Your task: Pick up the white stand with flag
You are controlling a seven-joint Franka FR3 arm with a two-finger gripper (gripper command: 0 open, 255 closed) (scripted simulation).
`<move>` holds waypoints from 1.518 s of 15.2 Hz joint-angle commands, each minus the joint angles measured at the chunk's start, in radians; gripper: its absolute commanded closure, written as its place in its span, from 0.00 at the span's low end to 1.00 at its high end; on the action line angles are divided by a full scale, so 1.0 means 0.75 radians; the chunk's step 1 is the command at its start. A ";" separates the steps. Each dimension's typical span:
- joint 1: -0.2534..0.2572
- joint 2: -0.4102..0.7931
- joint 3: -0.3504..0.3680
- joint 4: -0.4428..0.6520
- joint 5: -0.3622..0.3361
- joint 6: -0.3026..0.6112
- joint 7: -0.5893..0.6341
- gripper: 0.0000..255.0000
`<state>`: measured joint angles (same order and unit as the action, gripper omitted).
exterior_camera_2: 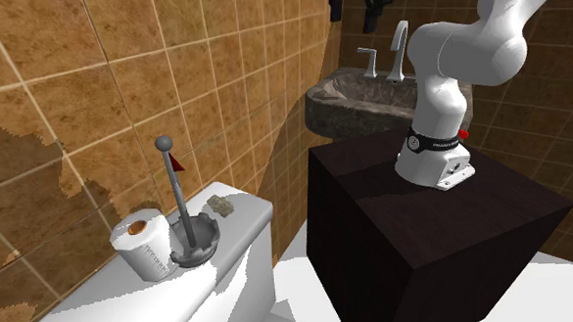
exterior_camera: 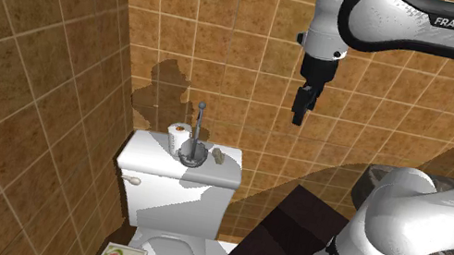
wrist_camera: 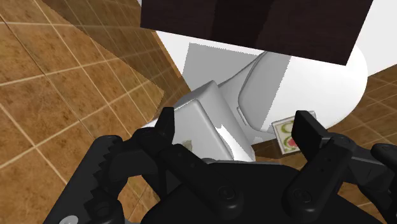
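Grey stand [exterior_camera: 194, 153] (red flag [exterior_camera_2: 177, 162]) sits on tank [exterior_camera: 147, 162].

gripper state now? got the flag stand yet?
Gripper: open, holding nothing. The grey flag stand sits on the toilet tank next to the paper roll, well apart from the fingers.
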<state>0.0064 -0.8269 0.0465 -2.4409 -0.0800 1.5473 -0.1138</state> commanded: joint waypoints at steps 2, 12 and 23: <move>-0.003 0.047 0.009 0.009 -0.002 0.041 0.015 0.00; -0.050 0.551 0.089 0.201 -0.065 0.374 0.176 0.00; -0.083 1.127 0.137 0.624 -0.224 0.529 0.369 0.00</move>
<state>-0.0554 -0.0245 0.1485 -2.0145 -0.2349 1.9425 0.1511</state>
